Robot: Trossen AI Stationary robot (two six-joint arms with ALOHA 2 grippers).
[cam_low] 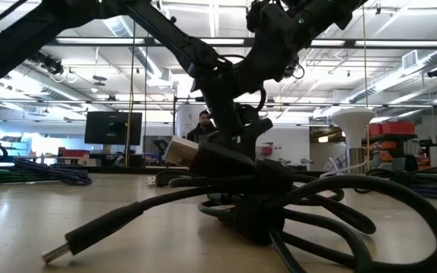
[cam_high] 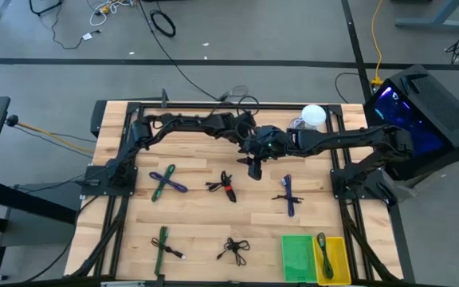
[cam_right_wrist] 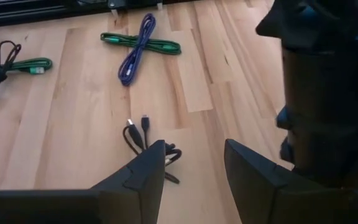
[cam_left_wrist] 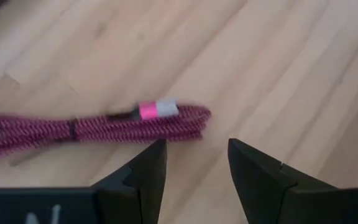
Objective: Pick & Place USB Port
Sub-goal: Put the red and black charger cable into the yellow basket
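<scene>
A red-and-black braided USB cable (cam_high: 226, 188) lies bundled on the wooden table; the left wrist view shows it close, with a pink-and-grey plug (cam_left_wrist: 158, 110) on top of the bundle (cam_left_wrist: 104, 129). My left gripper (cam_left_wrist: 194, 155) is open and hovers just short of the bundle's looped end, touching nothing; in the high view it is at mid-table (cam_high: 253, 167). My right gripper (cam_right_wrist: 191, 155) is open and empty. It hangs above the middle of the table beside the left arm (cam_right_wrist: 328, 93).
Other cable bundles lie around: purple-green (cam_high: 166, 182), blue (cam_high: 288, 194), green (cam_high: 162, 243) and black (cam_high: 233, 249). A green bin (cam_high: 297, 271) and a yellow bin (cam_high: 337, 271) holding a cable stand at the near right. A white object (cam_high: 314, 115) stands at the far edge.
</scene>
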